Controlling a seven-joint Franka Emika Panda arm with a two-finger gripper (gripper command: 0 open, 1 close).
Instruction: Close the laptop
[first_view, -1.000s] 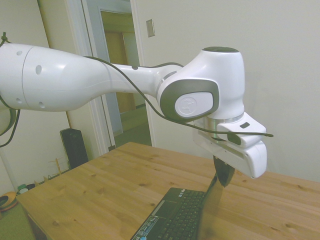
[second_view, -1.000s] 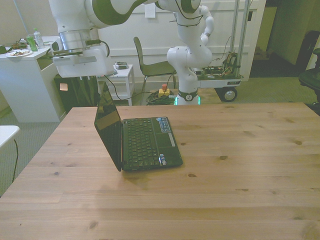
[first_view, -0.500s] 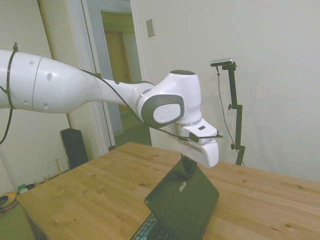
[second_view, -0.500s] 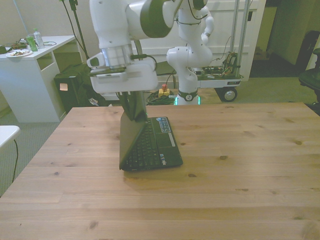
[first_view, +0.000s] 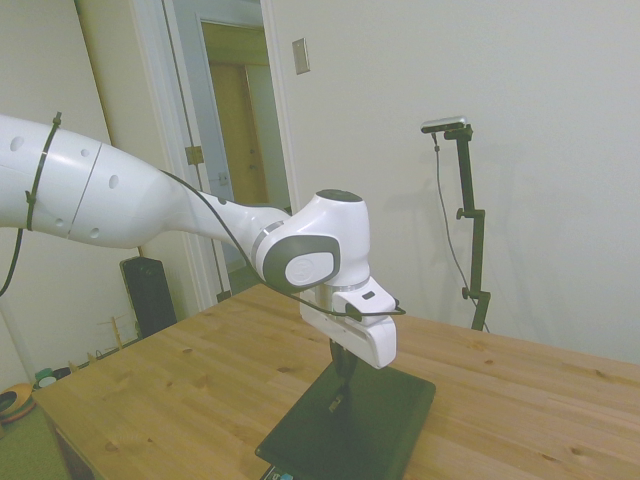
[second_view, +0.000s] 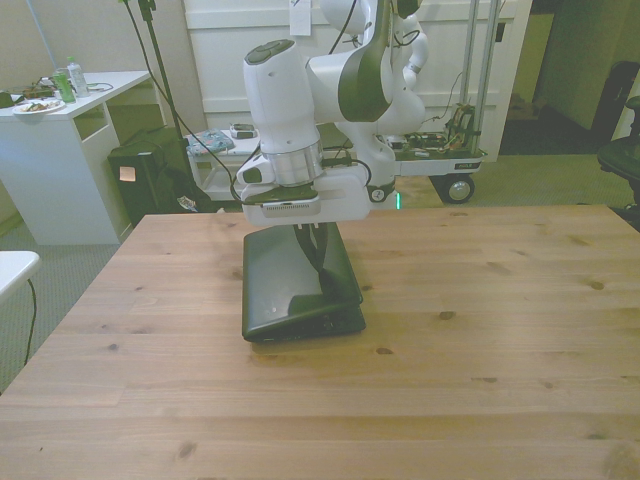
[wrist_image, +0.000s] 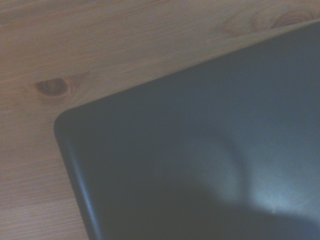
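Observation:
The laptop (second_view: 280, 285) lies on the wooden table (second_view: 480, 330), toward the front view's left. Its plain black lid (first_view: 375, 425) is folded down almost flat, with a thin gap still showing at the edge on the front view's right. My gripper (second_view: 318, 272) comes down from above, and its dark fingers look shut, their tips resting on the lid (first_view: 343, 375). The wrist view is filled by one rounded corner of the lid (wrist_image: 200, 160) over the wood (wrist_image: 100, 50). The keyboard is hidden under the lid.
A white desk (second_view: 60, 140) with a plate and a can stands off the table at the front view's left. A wheeled cart (second_view: 440, 150) is behind the table. Bare wood stretches to the front view's right of the laptop.
The arm has swung down and toward the front view's right, pushing the lid from upright to half-folded to nearly flat on the base. The keyboard is now covered.

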